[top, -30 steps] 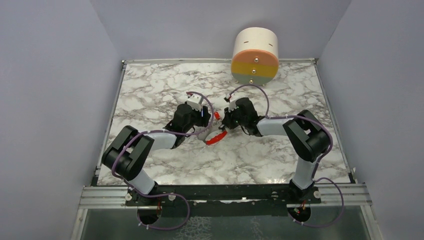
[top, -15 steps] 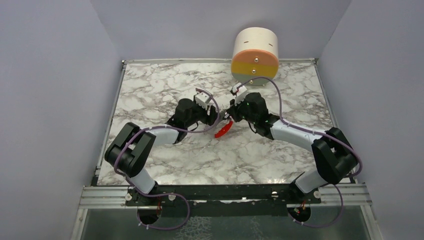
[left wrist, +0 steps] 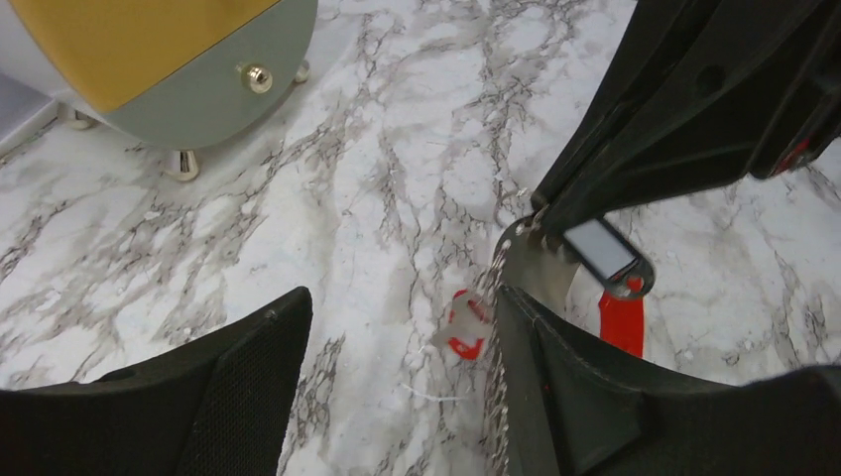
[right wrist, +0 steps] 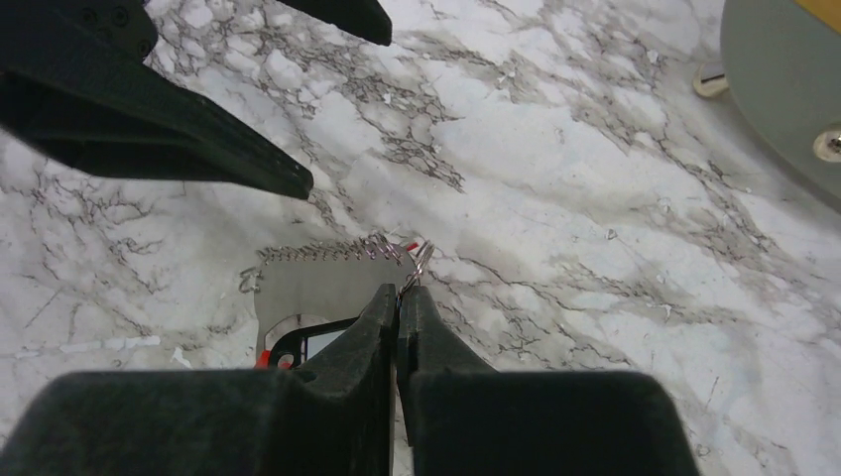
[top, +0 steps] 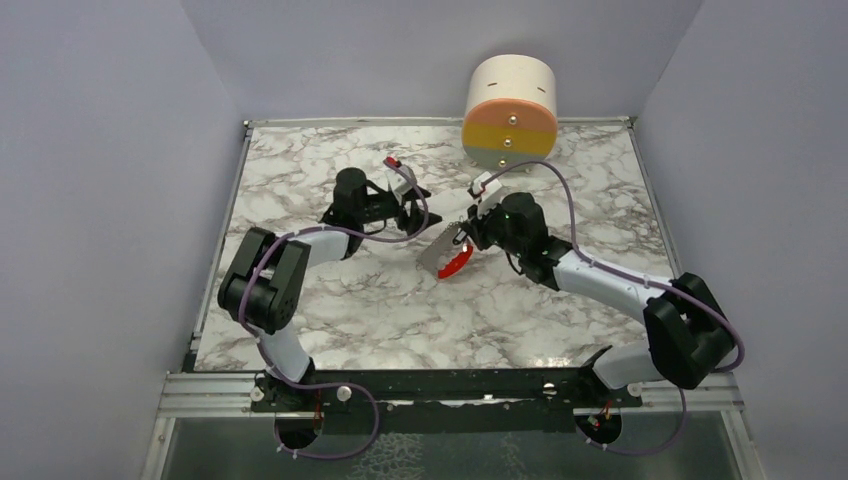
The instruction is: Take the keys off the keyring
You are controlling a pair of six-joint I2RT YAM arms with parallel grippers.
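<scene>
Currently on hand, item by item. Right gripper: closed, pinching the thin ring of the keyring, which it holds raised above the marble table. Chain: hanging off that ring, with the red clip dangling below. Left gripper: wide open, empty, close beside the chain, touching nothing I can see. Red-headed key: small, just beside the chain in my left wrist view; I cannot tell whether it lies loose or hangs attached. Dark-headed key: a dark-rimmed piece under the right fingers, which I judge to be attached. Progress: by my reading, at most one key is off; the rest of the removal remains.
</scene>
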